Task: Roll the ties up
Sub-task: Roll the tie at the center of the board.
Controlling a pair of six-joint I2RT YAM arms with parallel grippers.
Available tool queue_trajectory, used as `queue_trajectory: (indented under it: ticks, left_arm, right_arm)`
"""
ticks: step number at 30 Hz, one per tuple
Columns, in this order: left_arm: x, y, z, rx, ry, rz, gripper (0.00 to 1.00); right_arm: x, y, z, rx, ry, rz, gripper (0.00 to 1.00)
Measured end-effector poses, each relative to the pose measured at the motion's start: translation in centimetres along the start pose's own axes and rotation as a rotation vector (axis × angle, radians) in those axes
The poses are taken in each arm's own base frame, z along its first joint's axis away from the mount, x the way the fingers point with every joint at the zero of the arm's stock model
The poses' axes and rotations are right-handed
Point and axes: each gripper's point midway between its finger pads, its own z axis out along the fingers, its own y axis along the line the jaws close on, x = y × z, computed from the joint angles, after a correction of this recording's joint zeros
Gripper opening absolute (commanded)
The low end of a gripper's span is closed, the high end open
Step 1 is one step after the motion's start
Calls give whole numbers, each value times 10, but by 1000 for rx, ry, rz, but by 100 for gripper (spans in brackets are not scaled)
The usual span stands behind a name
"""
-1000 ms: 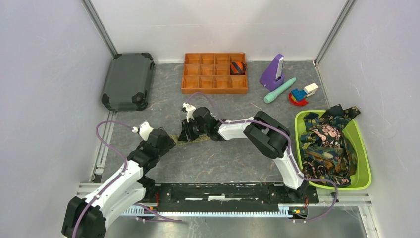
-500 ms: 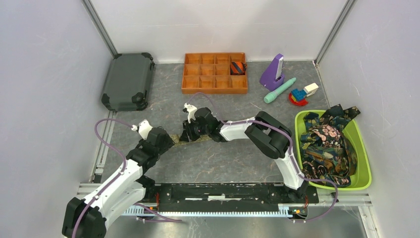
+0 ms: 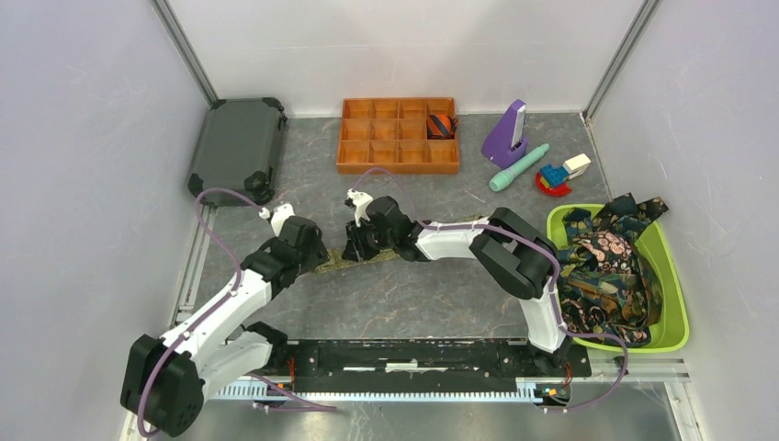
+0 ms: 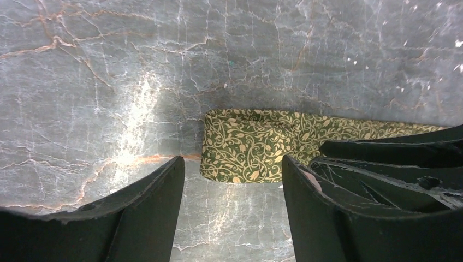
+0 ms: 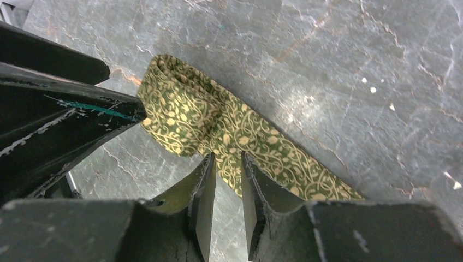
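- Olive-green tie: flat at table centre, folded end toward 9 o'clock.
- Left gripper: jaws wide apart, folded end at its 12 o'clock.
- Right gripper: jaws narrowly apart at tie's edge; grip cannot be told.

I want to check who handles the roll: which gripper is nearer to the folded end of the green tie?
Left. The left gripper has open jaws on either side of the folded end of the green tie; the right gripper sits farther along the flat strip.
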Motion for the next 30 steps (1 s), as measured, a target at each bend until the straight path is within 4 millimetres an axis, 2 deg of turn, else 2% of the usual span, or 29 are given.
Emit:
queue_trajectory:
  ticks: [6,10,17,24,30]
  left_arm:
    - [12,-3,6,-18,72,52,73]
    - [20,-7,9,-20,109,91,77]
    - [30,-6,17,-39,147,147,77]
    - [25,-17,21,1,125,135,78]
    - [22,-22,16,29,123,130,83]
  right_arm:
    - [16,-14,-5,37,27,18,29]
    - [15,-19,-6,42,16,22,29]
    - [12,-24,-7,43,3,26,28]
    - [13,-25,-7,35,-6,24,28]
    - [13,-25,-8,30,-9,24,28]
